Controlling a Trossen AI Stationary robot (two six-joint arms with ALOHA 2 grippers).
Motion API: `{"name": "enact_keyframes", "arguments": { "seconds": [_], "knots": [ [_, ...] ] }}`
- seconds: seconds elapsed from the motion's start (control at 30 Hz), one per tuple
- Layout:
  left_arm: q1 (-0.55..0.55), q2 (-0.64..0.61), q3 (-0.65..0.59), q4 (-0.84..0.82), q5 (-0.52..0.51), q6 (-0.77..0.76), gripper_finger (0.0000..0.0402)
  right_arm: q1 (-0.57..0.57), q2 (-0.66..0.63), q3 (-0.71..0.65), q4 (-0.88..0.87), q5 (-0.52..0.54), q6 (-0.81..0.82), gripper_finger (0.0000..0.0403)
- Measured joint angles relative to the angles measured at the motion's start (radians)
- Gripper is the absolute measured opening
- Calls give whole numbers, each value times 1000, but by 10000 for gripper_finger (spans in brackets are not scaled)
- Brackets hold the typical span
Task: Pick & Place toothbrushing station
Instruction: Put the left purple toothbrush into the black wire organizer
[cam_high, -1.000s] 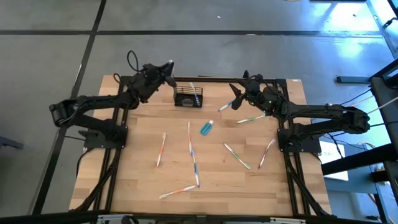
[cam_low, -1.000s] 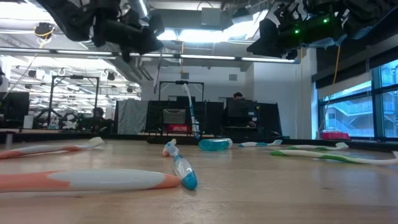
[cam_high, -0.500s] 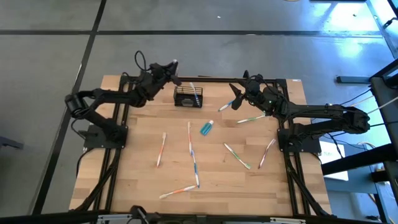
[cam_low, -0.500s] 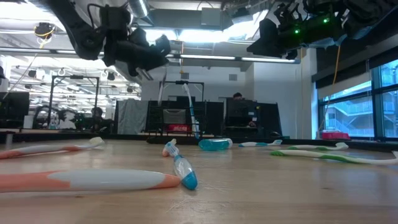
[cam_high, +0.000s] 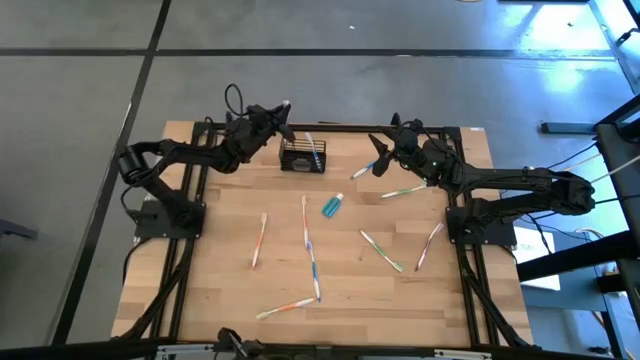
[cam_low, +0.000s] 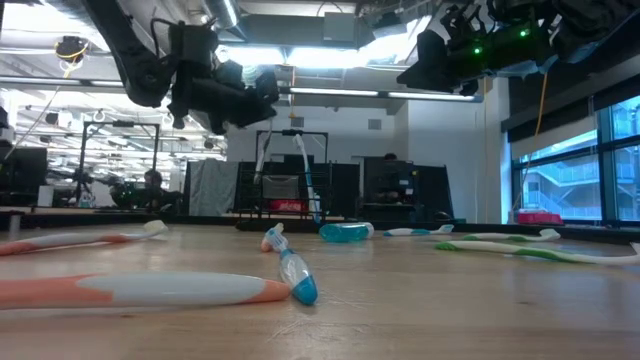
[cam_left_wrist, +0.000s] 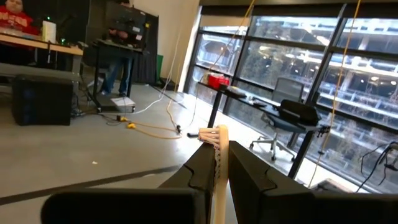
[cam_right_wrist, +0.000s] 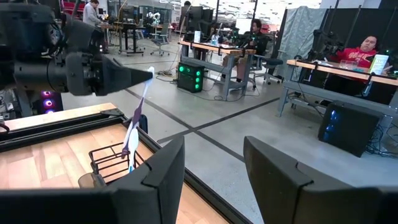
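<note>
Left arm has swung in toward the table's far edge since the earlier frame; left gripper (cam_high: 281, 108) now high, just beside the basket (cam_high: 302, 156) on its left, fingers clamped on a toothbrush (cam_left_wrist: 219, 163), bristle head poking out past the tips; right arm unchanged, right gripper (cam_high: 377, 158) raised near the far edge, right of the basket, fingers apart, empty; basket stands on the table (cam_high: 220, 270) at far-centre, a blue-white toothbrush (cam_high: 312, 149) leaning in it; small teal tube (cam_high: 331, 205) nearer the middle; other brushes lie scattered, three of them nearly end to end
</note>
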Motion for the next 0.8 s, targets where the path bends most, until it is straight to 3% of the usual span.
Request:
{"name": "enact_keyframes", "arguments": {
  "seconds": [0.8],
  "knots": [
    [-37,131,0,15,19,-28,29,0,0,0,0,-1,-3,167]
  ]
}}
